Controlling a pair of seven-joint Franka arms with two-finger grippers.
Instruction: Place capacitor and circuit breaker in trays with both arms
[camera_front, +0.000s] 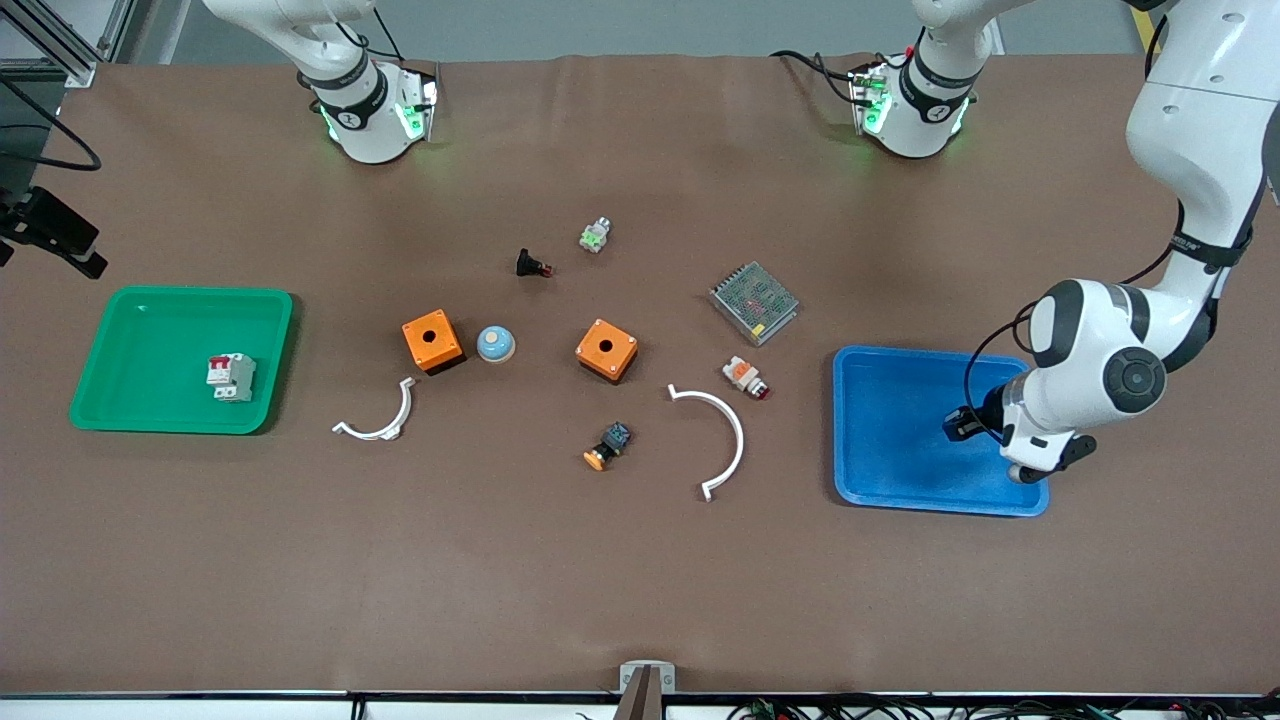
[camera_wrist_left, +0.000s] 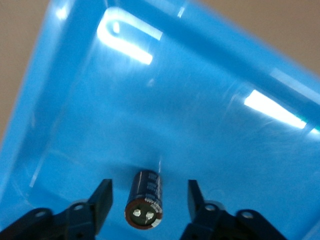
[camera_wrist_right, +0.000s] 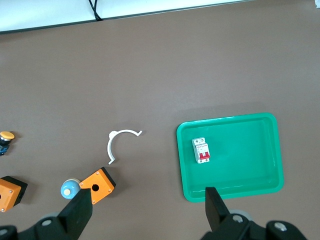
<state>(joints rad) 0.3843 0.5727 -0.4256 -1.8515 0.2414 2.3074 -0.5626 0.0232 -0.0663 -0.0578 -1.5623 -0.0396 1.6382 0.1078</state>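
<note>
Capacitor (camera_wrist_left: 145, 199) lies in blue tray (camera_front: 880, 480) between spread left tool (camera_wrist_left: 148, 205); right tool (camera_wrist_right: 148, 206) spread.

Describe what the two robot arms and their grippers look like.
Both arms are glossy white with black joint rings; the left arm trails thin black cables, and green lights glow at both bases. The left gripper and right gripper have dark, blocky fingers.
</note>
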